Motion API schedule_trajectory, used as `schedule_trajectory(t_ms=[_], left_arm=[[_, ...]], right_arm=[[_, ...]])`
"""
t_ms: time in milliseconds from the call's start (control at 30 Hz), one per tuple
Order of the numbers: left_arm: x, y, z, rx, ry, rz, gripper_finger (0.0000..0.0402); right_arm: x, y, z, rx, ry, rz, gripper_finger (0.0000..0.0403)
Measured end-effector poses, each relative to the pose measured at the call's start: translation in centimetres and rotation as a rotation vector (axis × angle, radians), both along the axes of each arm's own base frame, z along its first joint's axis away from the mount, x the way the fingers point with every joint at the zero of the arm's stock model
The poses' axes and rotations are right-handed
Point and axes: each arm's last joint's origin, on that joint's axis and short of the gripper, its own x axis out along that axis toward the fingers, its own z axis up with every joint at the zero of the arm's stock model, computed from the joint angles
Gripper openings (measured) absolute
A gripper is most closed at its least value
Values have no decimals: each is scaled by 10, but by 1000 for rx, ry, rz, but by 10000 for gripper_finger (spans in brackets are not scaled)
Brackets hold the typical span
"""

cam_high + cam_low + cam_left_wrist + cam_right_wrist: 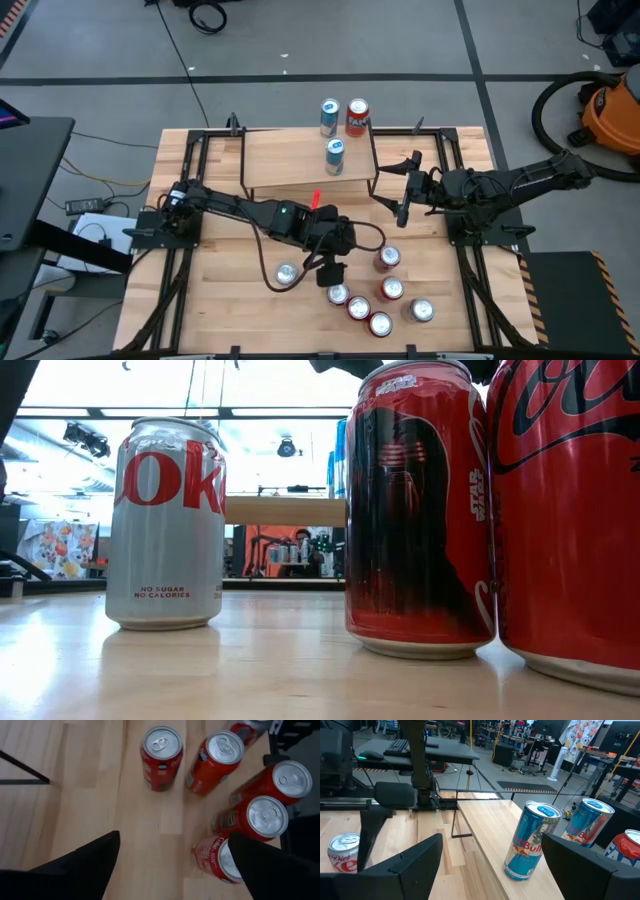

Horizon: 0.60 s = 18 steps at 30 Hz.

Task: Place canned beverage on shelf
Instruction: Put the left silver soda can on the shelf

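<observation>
High view: shelf [290,160] at the table's far side carries one blue can [335,156] on its board; a second blue can [329,117] and a red-and-white can [357,117] stand just behind the shelf's far edge, whether on it or past it cannot be told. Seven cans wait on the table in front of the shelf, a silver can [287,274] among them.
Left gripper [330,270]: in front of the shelf, over the waiting cans, holding nothing.
Right gripper [400,195]: beside the shelf's right end, empty.
Low view: silver can [166,525] and two red cans stand on the table, shelf board visible behind them.
Left wrist view: fingers [90,862] spread wide above bare wood, six red cans just beyond, none gripped.
Right wrist view: fingers [415,860] wide apart, blue can [532,842] upright on the shelf ahead.
Progress: likely a third done; next pick seems imminent.
</observation>
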Motion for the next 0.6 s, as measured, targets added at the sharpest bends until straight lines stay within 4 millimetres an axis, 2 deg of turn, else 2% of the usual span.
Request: schedule_trajectory(t_ms=[100,300,367,467,600], left_arm=[[-1,-2,0,9,-2,-7,328],[-2,-5,0,29,-1,-45,189],[-2,-6,0,45,0,-69,169],[-2,-6,0,16,1,-42,187],[-1,-5,0,9,2,-31,274]], right_arm=[[0,0,0,0,0,0,349],[0,0,0,0,0,0,349],[0,0,0,0,0,0,349],[0,0,0,0,0,0,349],[0,0,0,0,0,0,349]])
